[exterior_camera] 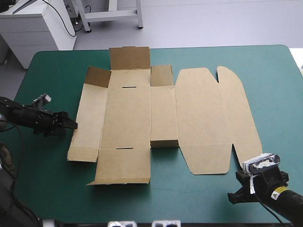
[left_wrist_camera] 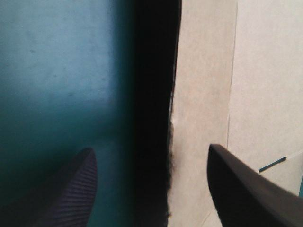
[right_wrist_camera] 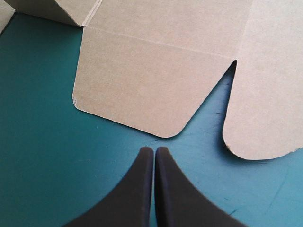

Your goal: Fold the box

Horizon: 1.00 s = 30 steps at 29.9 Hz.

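The left jaws stand wide open and hold nothing; the right jaws are pressed shut, also with nothing in them.

From above, the box, a cut sheet of brown board, lies spread over the middle of the teal-green covered surface. Most of it is flat. The square flap at its far edge stands upright, and the small corner flap next to it is tilted up. The left jaws sit low near the surface's left edge, tips pointing at the box's left side panel and just beside its edge. The right jaws are at the surface's near right corner, on the near side of the box's rounded lid flaps and apart from them.

In the left wrist view the two black fingers stand well apart. One finger is over bare teal-green cover, the other finger over brown board. The box's edge runs between them, with a dark shadow beside it.

In the right wrist view the black fingers meet in one pointed arch over the cover. A rounded lid flap lies flat just ahead of the tips, not touching them. A second rounded flap lies beside it, a narrow notch of cover between the two.
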Each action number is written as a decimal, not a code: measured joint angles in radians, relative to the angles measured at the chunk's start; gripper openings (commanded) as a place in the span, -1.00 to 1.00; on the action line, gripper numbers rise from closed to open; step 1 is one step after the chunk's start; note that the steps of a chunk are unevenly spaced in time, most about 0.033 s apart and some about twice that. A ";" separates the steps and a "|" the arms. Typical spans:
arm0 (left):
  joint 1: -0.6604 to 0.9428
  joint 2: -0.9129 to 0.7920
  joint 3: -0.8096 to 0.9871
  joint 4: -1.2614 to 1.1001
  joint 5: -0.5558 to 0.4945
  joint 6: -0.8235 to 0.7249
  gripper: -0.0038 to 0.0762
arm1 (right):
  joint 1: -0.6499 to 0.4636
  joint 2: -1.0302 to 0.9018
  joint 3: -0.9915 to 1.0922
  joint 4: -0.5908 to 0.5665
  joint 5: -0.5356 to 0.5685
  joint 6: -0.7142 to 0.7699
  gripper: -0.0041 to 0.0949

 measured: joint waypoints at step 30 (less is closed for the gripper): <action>-0.168 0.066 -0.008 -0.190 0.009 0.072 -0.91 | 0.000 0.000 0.002 0.003 0.000 0.001 -0.92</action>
